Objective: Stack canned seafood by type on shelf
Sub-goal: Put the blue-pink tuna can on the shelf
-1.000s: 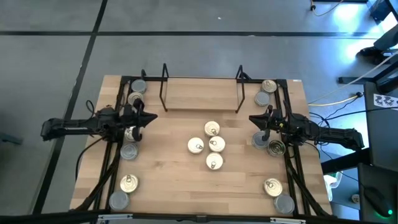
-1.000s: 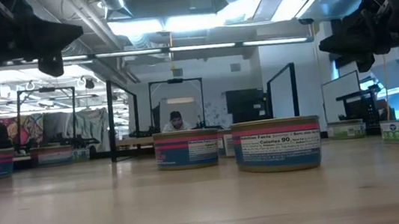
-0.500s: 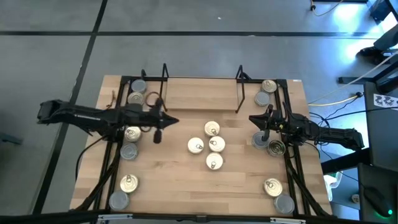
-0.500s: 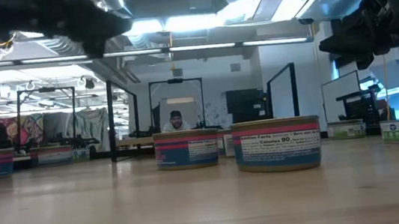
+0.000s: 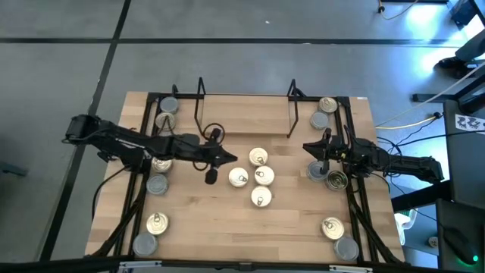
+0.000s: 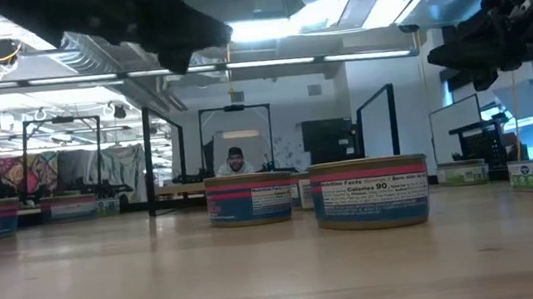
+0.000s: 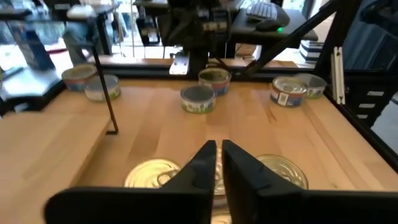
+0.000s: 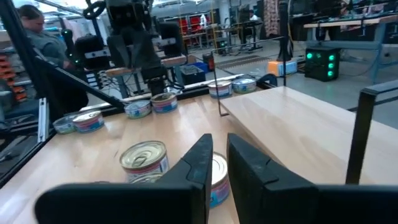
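Several canned seafood tins with gold pull-tab lids [image 5: 258,176] stand in a cluster at the table's middle, resting on their bases. The shelf [image 5: 246,106], a low wooden board with black wire ends, stands at the far edge. My left gripper [image 5: 231,158] hangs above the table just left of the cluster, fingers [image 7: 205,158] nearly together with nothing between them. Four gold lids [image 7: 152,174] [image 7: 283,171] show below and around its tips. My right gripper [image 5: 305,145] waits shut at the right rail, pointing at the cluster [image 8: 144,158].
More tins line both sides: along the left rail [image 5: 158,184] and in the near left corner [image 5: 157,222], along the right rail [image 5: 336,180] and at the far right [image 5: 327,105]. Black rails [image 5: 356,205] edge the table. Bare wood lies between the cluster and the near edge.
My left gripper has swung out from the left rail toward the table's right, up to the middle cluster of tins. No tin has moved.
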You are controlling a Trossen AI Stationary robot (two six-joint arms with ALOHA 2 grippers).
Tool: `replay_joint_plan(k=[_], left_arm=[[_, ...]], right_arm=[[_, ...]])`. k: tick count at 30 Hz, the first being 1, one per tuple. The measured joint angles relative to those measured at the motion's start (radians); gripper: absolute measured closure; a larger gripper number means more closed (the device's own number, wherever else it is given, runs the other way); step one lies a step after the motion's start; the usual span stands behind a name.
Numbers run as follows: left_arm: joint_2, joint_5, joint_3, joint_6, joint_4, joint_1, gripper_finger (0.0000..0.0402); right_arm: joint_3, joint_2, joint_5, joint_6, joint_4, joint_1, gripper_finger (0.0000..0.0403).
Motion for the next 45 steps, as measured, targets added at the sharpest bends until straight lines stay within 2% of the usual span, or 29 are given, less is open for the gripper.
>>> replay_joint_plan(k=[7, 10, 15, 29, 33, 38, 45], left_arm=[[0.078, 0.0, 0.037, -0.039, -0.022, -0.004, 0.0257], [0.104, -0.001, 0.05, -0.041, -0.049, -0.018, 0.0207], [0.146, -0.002, 0.051, -0.035, -0.063, -0.039, 0.016], [0.283, -0.008, 0.041, -0.121, -0.103, -0.052, 0.0153], [0.326, -0.012, 0.041, -0.121, -0.109, -0.056, 0.0153], [0.336, -0.015, 0.041, -0.118, -0.136, -0.054, 0.0153], [0.358, -0.024, 0.043, -0.111, -0.131, -0.053, 0.0153]], right_arm=[[0.0, 0.03, 0.015, 0.029, 0.018, 0.0, 0.0357], [0.0, 0.062, -0.023, 0.043, 0.067, 0.0, 0.0357], [0.019, 0.17, -0.049, 0.051, 0.119, 0.001, 0.0357], [0.263, 0.618, -0.196, 0.027, 0.146, 0.021, 0.0357], [0.359, 0.763, -0.202, -0.045, 0.149, 0.097, 0.0357], [0.479, 0.949, -0.159, -0.126, 0.149, 0.177, 0.0357], [0.604, 1.198, -0.158, -0.136, 0.175, 0.213, 0.0357]])
